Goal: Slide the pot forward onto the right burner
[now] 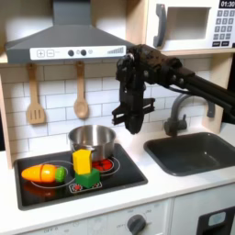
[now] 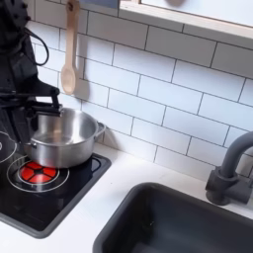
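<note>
My gripper [image 1: 131,122] hangs in the air above the cooktop [image 1: 128,172], at about 2 o'clock from the pot [image 1: 91,141] in the first exterior view and clear of its rim. In the second exterior view my dark arm stands at 10 o'clock from the pot [image 2: 61,138], and I cannot find the fingertips there. The fingers point down, but whether they are parted or closed I cannot tell; nothing sits between them and they touch nothing.

The pot stands at the back of the cooktop, near the tiled wall. The burner [image 1: 104,165] lies at 5 o'clock from it in the first exterior view, and the pot's base seems to overlap the ring's far edge. In the second exterior view the burner [image 2: 36,174] shows red at 7 o'clock from the pot. A yellow and green toy [image 1: 84,169] stands just beside the ring, and a carrot [image 1: 43,173] lies at 9 o'clock from that.

To do this well, I judge I should come down behind the far rim, or pinch the wall, then draw the pot low and straight toward the front edge. I would keep it flat so it does not tip, and stop once the ring is covered. The toy may get nudged.
</note>
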You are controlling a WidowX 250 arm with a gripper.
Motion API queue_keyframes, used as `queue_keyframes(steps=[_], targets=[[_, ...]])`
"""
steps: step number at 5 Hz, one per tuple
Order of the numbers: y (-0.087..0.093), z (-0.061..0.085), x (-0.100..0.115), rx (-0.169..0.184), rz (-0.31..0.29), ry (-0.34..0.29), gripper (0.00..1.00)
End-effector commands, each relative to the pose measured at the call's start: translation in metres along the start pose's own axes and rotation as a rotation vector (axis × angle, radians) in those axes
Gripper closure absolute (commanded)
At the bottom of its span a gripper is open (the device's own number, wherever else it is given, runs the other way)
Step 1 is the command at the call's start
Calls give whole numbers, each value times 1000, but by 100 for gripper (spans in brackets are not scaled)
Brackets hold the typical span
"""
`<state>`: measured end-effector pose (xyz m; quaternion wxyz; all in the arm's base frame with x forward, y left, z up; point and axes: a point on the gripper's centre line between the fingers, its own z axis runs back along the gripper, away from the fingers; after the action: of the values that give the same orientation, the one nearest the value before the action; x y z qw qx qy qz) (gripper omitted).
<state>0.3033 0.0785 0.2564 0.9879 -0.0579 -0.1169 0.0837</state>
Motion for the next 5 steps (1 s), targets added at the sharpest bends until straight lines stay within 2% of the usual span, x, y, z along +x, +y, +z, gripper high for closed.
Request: queue_keyframes(steps=[1,2,3,4,5], targets=[[11,-15,7,27,-10,-55,100],[12,-22,12,32,-18,-52,100],[13,-22,16,54,-15,-85,100],[17,-30,19,56,-8,-81,100],[16,-39,26,39,-21,-67,100]])
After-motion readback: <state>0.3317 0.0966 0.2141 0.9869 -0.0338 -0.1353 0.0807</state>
